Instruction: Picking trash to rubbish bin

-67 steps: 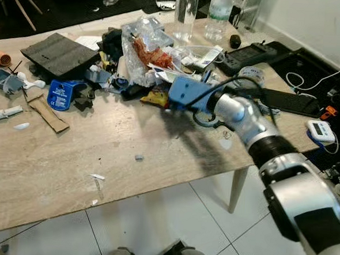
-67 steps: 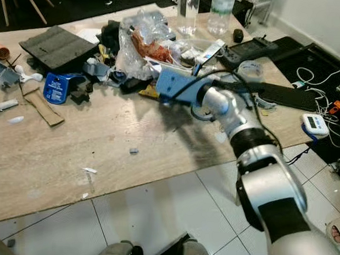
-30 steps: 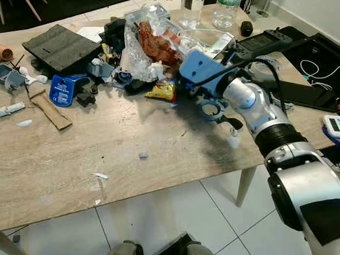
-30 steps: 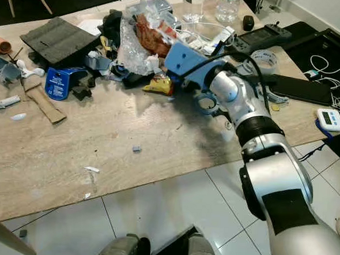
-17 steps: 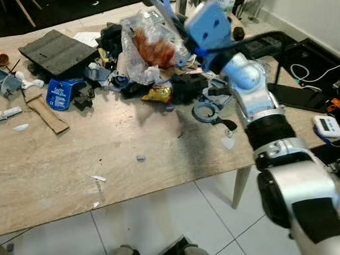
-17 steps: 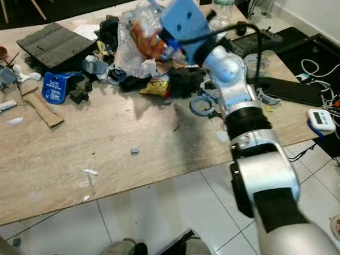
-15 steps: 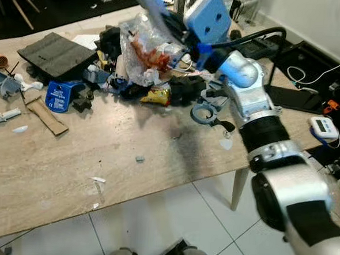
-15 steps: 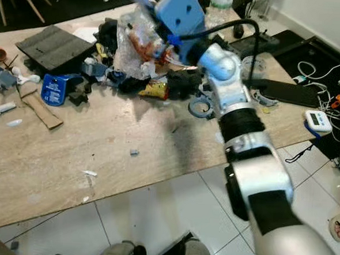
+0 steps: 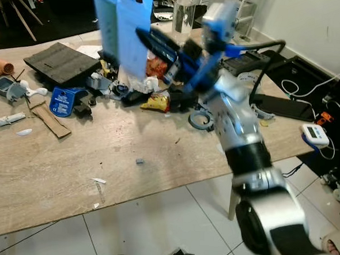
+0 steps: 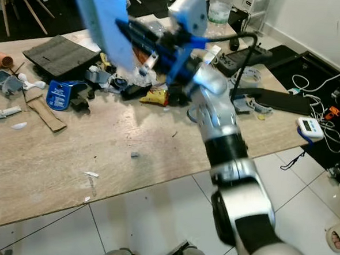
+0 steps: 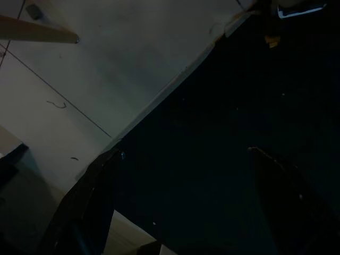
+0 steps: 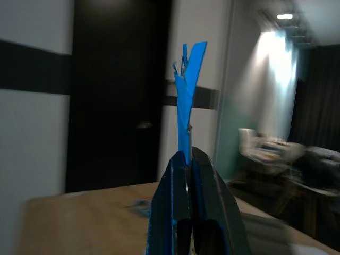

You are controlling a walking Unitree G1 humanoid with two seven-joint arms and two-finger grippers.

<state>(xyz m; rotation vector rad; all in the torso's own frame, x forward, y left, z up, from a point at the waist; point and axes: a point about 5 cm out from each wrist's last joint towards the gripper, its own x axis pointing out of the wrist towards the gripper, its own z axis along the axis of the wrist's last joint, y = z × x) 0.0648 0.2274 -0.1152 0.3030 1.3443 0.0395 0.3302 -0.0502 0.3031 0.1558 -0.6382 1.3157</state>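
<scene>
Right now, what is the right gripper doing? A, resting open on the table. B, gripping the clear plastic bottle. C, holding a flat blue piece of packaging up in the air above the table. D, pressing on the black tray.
C: the right gripper is shut on the blue packaging, pinching its edge between its fingers and lifting it well above the cluttered table.

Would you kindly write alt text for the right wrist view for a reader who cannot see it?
The right gripper pinches a thin blue piece of packaging between its two black fingers, holding it edge-on and upright. Behind it are a blurred wooden table, a dark door and a lit room.
</scene>
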